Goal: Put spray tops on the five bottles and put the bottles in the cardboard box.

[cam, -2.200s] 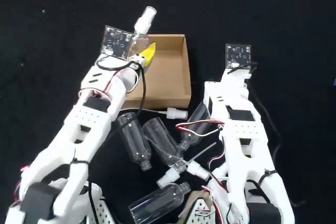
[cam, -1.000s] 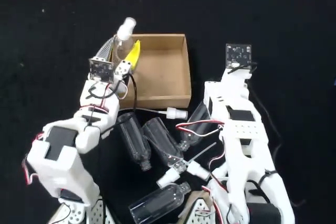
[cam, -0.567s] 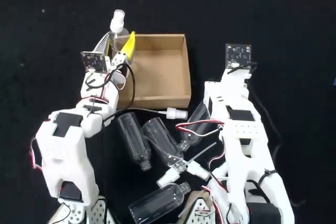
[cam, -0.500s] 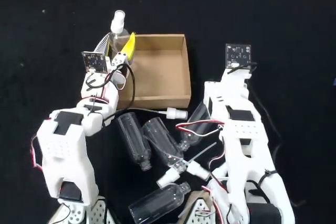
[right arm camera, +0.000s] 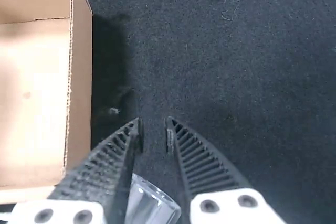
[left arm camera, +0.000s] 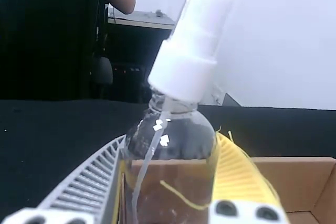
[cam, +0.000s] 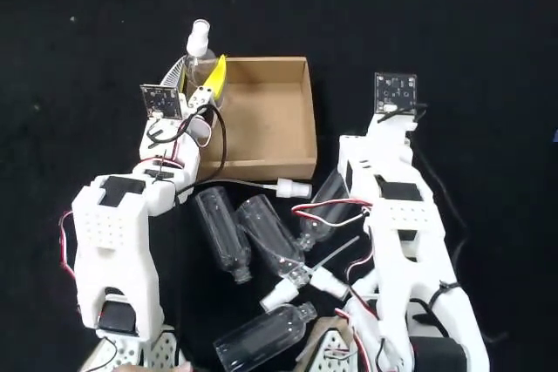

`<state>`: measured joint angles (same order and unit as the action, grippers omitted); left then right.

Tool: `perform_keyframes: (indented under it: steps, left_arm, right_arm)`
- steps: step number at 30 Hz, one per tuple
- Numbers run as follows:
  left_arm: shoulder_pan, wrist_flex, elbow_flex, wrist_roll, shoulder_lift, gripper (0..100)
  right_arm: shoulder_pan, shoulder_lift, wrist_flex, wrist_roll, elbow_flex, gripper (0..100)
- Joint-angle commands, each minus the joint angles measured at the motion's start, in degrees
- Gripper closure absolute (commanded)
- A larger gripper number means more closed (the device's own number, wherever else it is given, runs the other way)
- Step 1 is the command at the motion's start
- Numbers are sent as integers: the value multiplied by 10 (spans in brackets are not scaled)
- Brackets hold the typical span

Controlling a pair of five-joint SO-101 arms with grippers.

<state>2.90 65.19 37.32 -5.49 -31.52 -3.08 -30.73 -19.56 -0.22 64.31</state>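
I find no text, number or sign I can read. The cardboard box [cam: 270, 119] has plain walls and the bottle [left arm camera: 170, 150] is clear and unlabelled. The marks on the small boards [cam: 395, 91] at 12 o'clock are too small to tell.

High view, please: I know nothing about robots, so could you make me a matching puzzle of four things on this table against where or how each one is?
Things:
1. capped bottle
2. cardboard box
3. loose spray top
4. open bottle

Places or states:
A. lying on the table just before the box's near wall
B. on its side, at the high view's lower edge
C. clamped in the left gripper
D. brown, open at the top

Pairs: 1-C, 2-D, 3-A, 4-B.
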Motion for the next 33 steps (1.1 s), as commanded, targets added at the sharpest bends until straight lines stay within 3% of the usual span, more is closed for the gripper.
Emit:
perform_keyframes:
  steps: [1,8,15,23,33]
  left_arm:
    - [-9,9,-25,-2,9,932]
    - [-5,8,-24,-2,9,931]
    - [-3,-63,-30,-2,10,930]
    - [-4,-67,-30,-1,10,764]
    - [-4,-65,-28,-1,15,757]
  right_arm:
    - [8,0,19,-2,-7,938]
    - [8,0,19,-2,-7,938]
    - [8,0,19,-2,-7,938]
    - [8,0,19,-2,-7,938]
    - [8,0,19,-2,-7,938]
